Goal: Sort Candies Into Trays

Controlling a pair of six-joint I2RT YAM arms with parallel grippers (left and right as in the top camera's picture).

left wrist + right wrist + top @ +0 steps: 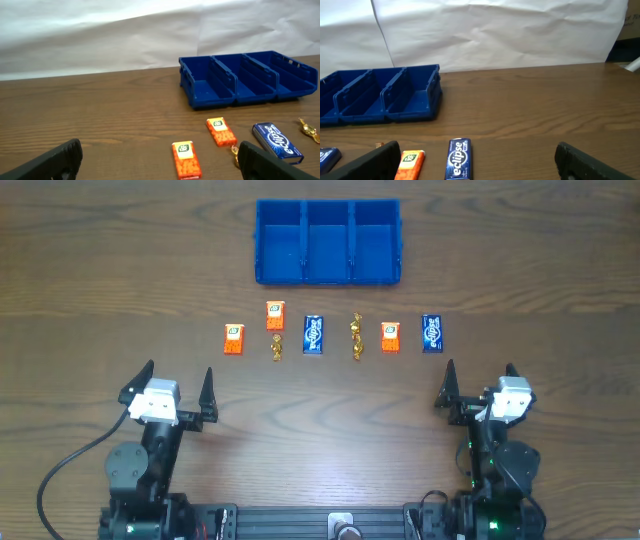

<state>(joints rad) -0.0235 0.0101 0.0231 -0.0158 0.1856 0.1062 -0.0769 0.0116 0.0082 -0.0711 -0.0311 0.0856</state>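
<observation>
A blue tray [327, 242] with three compartments stands at the back centre; it also appears as the tray [247, 78] and the tray [385, 95] in the wrist views. In front of it lies a row of candies: three orange boxes [233, 339] [274, 315] [390, 337], two blue packs [314, 333] [432, 333], and gold-wrapped candies [277, 348] [356, 336]. My left gripper [180, 390] hangs open near the front left, short of the row. My right gripper [480, 385] hangs open near the front right. Both hold nothing.
The wooden table [100, 280] has free room on both sides of the tray and between the grippers. A white sheet [495, 30] hangs behind the table. A black cable [60, 470] loops by the left arm's base.
</observation>
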